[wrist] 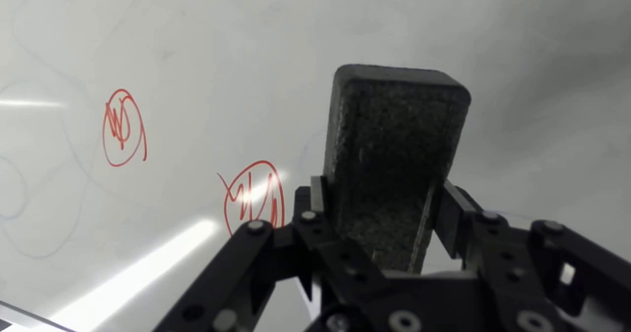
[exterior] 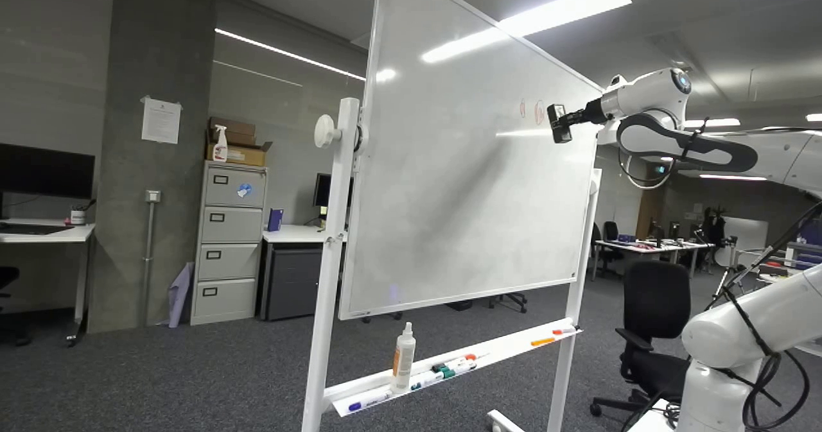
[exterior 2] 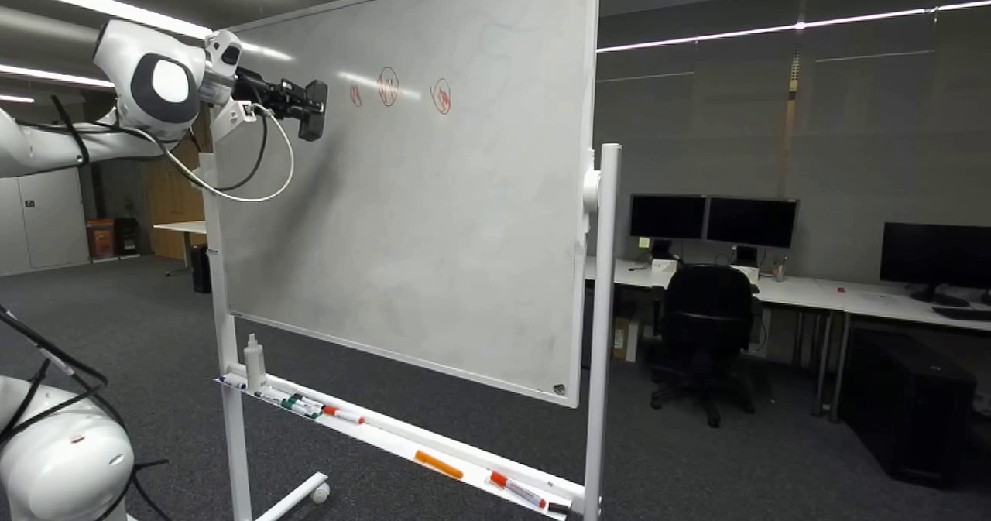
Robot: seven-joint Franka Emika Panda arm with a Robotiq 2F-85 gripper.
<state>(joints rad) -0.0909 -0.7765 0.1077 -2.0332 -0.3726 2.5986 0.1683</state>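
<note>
Holds a black block (wrist: 394, 144) between the fingers (wrist: 318, 194), drawn in across its narrow width. Has it at their tips, on the side toward the board (exterior 2: 433, 258), with its long axis close to upright in both exterior views. Hovers before the board's upper part, beside red scribbles (exterior 2: 388, 87); cannot tell whether touching it.

Robot arm (exterior: 777, 156) reaches toward approx. 9 o'clock in an exterior view, base (exterior: 713, 393) nr. 4, wrist (exterior: 648, 95) well above; in wrist view, gripper (wrist: 384, 201) clamps w/ jaws part-spread, fingertips (wrist: 318, 194) at approx. 4 & 6 o'clock.
</note>
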